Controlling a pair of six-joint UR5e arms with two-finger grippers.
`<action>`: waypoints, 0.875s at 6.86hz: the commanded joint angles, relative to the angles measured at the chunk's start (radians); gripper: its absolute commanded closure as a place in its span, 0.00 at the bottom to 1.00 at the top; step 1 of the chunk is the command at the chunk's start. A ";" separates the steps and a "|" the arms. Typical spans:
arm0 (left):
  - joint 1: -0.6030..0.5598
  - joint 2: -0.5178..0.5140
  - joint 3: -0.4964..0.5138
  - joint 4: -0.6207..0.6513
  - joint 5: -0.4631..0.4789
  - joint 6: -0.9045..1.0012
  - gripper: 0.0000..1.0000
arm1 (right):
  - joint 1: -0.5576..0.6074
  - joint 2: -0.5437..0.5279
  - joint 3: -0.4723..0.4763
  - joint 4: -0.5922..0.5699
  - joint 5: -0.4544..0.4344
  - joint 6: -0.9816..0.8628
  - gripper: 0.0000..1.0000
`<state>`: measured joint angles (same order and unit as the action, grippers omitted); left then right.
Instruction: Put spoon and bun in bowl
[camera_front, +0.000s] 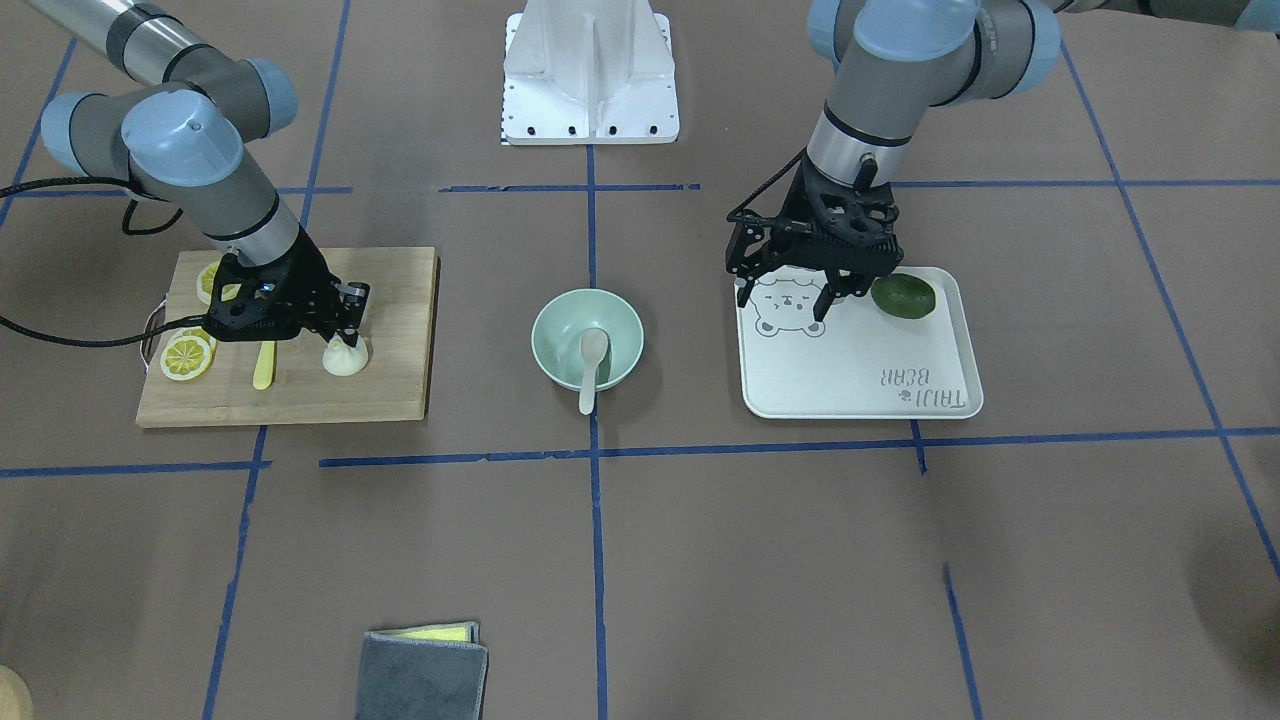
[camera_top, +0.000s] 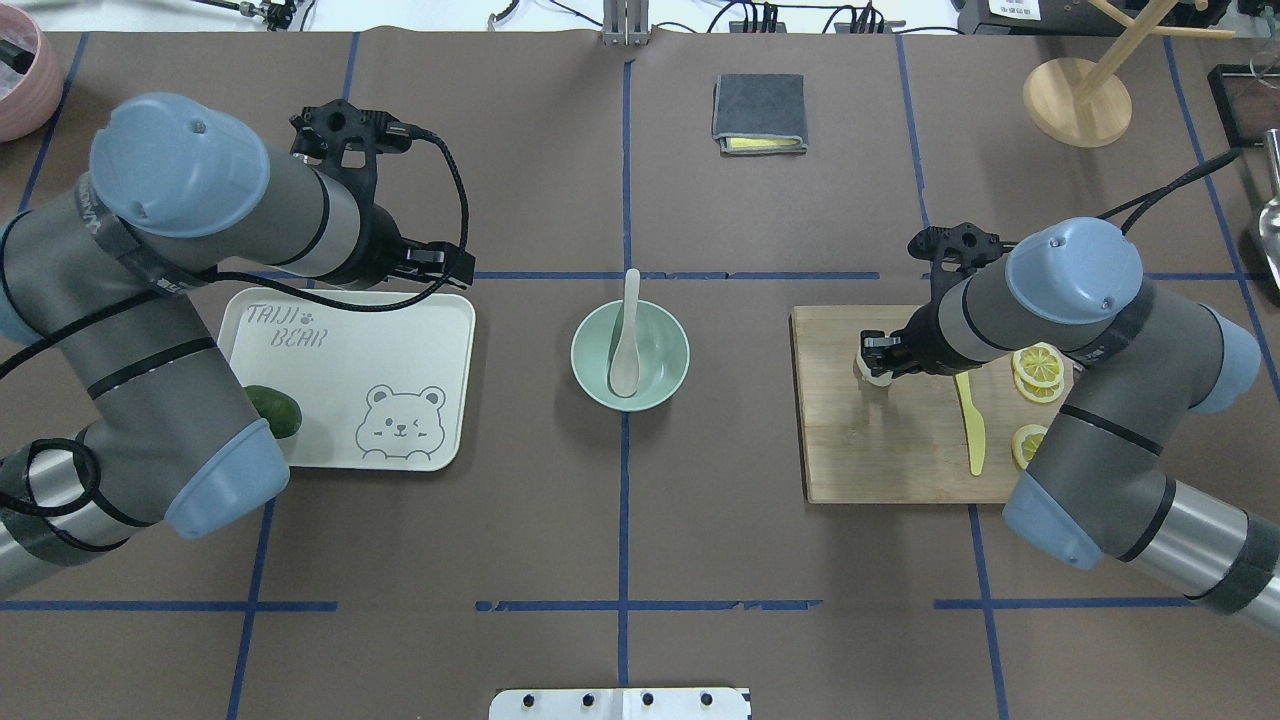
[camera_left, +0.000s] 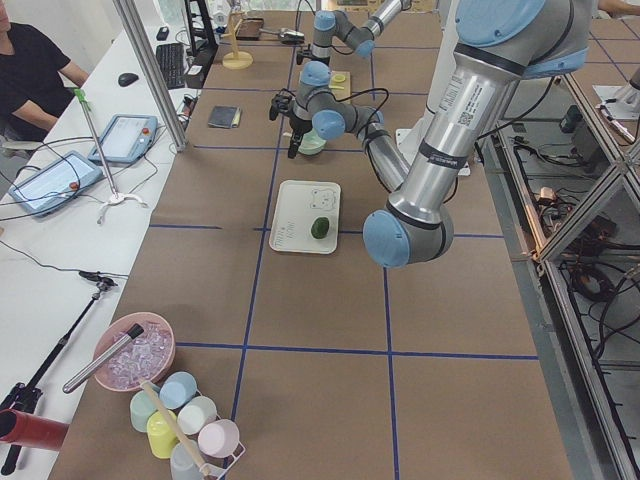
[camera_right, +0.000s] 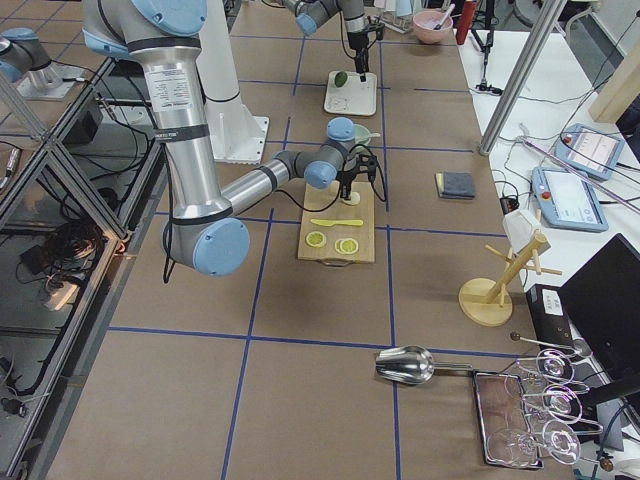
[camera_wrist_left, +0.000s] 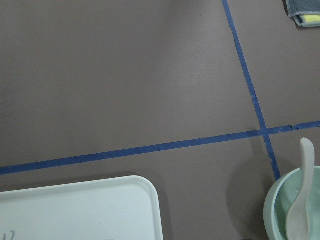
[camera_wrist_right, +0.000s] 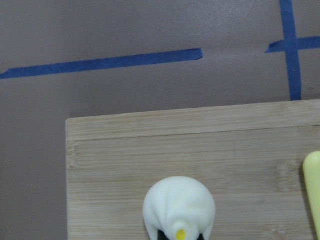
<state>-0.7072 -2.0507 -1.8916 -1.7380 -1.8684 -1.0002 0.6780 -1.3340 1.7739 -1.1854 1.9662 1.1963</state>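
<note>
Right claw (camera_front: 350, 338) pinches narrow on the cream-white pleated bun (camera_front: 346, 361), which sits on a wooden board (camera_front: 400, 300). Left claw (camera_front: 785, 303) gapes wide, empty, over a white bear tray (camera_front: 860, 375). Pale beige plastic spoon (camera_front: 590, 362) lies in the mint-green bowl (camera_front: 549, 322) on the brown taped surface (camera_front: 700, 550).

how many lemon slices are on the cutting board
3: an overlapping pair and a single slice, all on the cutting board; the right arm may hide more.

avocado (camera_top: 280, 412) half behind left arm (camera_top: 150, 400), bun (camera_wrist_right: 179, 205) cropped below
</note>
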 joint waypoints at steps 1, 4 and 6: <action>-0.003 0.010 -0.006 0.000 0.002 0.000 0.12 | 0.000 0.139 0.027 -0.147 -0.012 0.011 1.00; -0.006 0.053 -0.034 0.000 0.003 0.028 0.12 | -0.094 0.330 0.006 -0.220 -0.062 0.194 1.00; -0.011 0.056 -0.032 0.000 0.003 0.028 0.12 | -0.135 0.435 -0.072 -0.217 -0.092 0.218 1.00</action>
<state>-0.7165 -1.9969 -1.9238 -1.7380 -1.8653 -0.9738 0.5714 -0.9650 1.7490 -1.4022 1.8912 1.3930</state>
